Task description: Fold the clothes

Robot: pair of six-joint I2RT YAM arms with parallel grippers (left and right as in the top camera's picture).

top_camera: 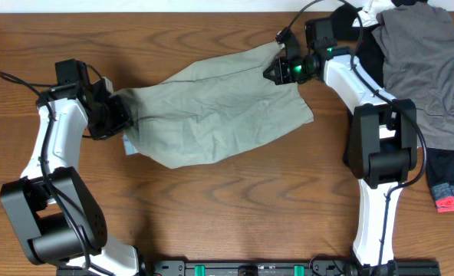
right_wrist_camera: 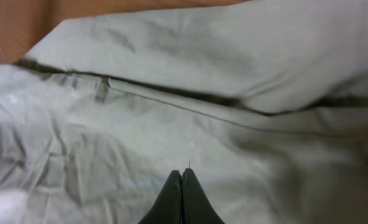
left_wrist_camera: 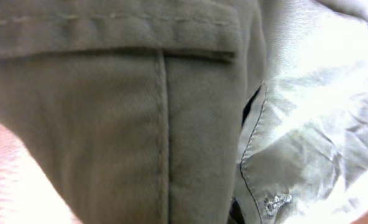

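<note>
Overhead view shows the clothes [top_camera: 219, 115], a single pale khaki-green pair of shorts, stretched across the middle of the wooden table [top_camera: 235, 207] between two robot arms, one at each end, a placement that appears meant to pull the fabric flat before any fold is made. The right gripper [top_camera: 276, 71] sits at the garment's upper right corner with its black fingers pressed together, closed on nothing above the cloth, and its wrist camera looks out over wrinkled fabric and a long seam. The left gripper [top_camera: 118, 116] meets the opposite end. Its wrist camera is filled by a stitched seam [left_wrist_camera: 162, 124] and whitish pocket lining [left_wrist_camera: 321, 112], and its fingers are clamped on the cloth. No fold is visible yet, and the task looks to be at its start. A grey garment [top_camera: 422, 69] and a black garment [top_camera: 451, 172] lie aside at the right edge, apart from the work.
</note>
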